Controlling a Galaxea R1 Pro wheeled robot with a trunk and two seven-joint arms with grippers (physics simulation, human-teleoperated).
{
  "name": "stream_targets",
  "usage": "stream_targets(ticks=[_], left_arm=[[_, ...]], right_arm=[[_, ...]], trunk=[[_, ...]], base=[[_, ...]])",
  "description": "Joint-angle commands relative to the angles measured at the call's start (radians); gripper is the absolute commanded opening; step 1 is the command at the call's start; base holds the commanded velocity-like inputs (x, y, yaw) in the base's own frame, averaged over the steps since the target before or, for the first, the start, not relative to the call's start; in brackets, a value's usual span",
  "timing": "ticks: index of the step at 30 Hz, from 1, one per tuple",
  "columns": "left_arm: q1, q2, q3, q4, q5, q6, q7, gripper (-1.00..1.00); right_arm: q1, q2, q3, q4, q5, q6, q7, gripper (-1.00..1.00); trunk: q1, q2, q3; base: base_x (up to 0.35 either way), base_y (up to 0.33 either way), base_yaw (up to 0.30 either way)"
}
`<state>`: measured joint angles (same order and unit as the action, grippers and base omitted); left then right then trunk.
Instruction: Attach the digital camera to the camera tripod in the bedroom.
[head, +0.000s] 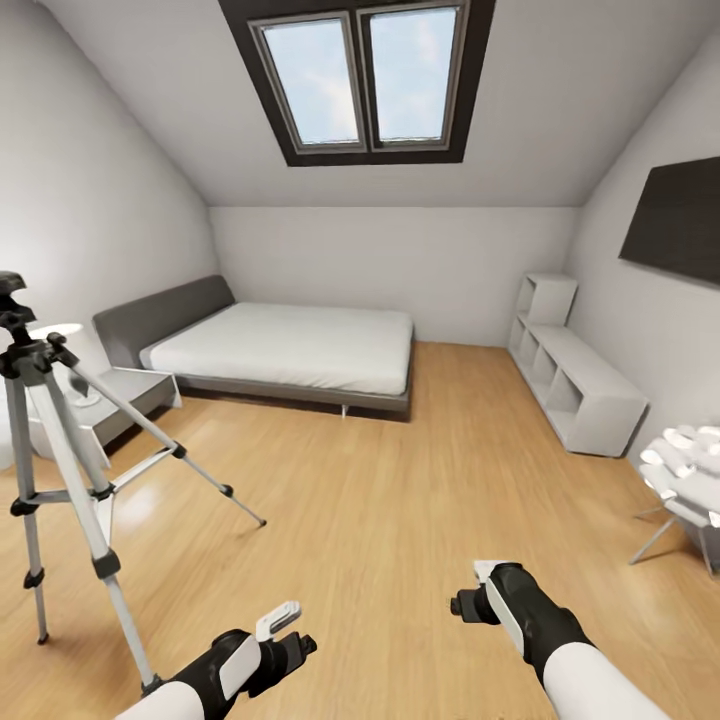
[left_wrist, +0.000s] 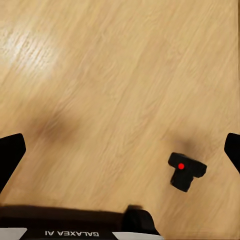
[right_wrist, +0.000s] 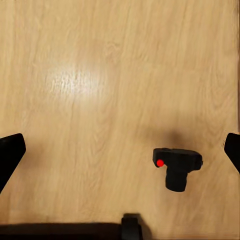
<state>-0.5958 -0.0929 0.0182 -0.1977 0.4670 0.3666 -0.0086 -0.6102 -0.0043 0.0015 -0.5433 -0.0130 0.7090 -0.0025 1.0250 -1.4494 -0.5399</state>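
Both the left pincer (left_wrist: 120, 150) and the right pincer (right_wrist: 120, 150) hang released over the light wood floor (head: 400, 520). The small black digital camera with a red button (right_wrist: 176, 166) lies loose on that floor beneath them. The silver-legged camera tripod (head: 60, 470) stands near the bed. A careless descent could nudge the camera away, or the arm's swing could tip the tripod.

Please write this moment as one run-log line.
digital camera: on wood floor, not grasped | left end effector: open | right end effector: open | camera tripod: standing, head bare
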Motion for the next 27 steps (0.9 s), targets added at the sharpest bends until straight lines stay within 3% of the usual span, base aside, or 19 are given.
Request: stream_targets(ticks=[1, 11, 27], left_arm=[[0.0, 0.0, 0.002, -0.001, 0.001, 0.004, -0.001, 1.0], [0.007, -0.002, 0.001, -0.001, 0.001, 0.0, 0.002, 1.0], [0.012, -0.002, 0.002, 0.0, 0.001, -0.004, 0.003, 1.0]], right_arm=[[0.0, 0.0, 0.0, -0.002, -0.001, 0.006, 0.0, 1.0], [0.0, 0.002, 0.0, -0.005, 0.0, 0.007, -0.001, 1.0], [0.0, 0.003, 0.002, -0.006, 0.003, 0.006, -0.002, 1.0]], trunk=[[0.0, -0.001, -0.001], [0.0, -0.001, -0.001], [0.0, -0.001, -0.001]], base=[[-0.001, 0.0, -0.265], [0.0, -0.005, -0.237], [0.0, -0.12, -0.037]])
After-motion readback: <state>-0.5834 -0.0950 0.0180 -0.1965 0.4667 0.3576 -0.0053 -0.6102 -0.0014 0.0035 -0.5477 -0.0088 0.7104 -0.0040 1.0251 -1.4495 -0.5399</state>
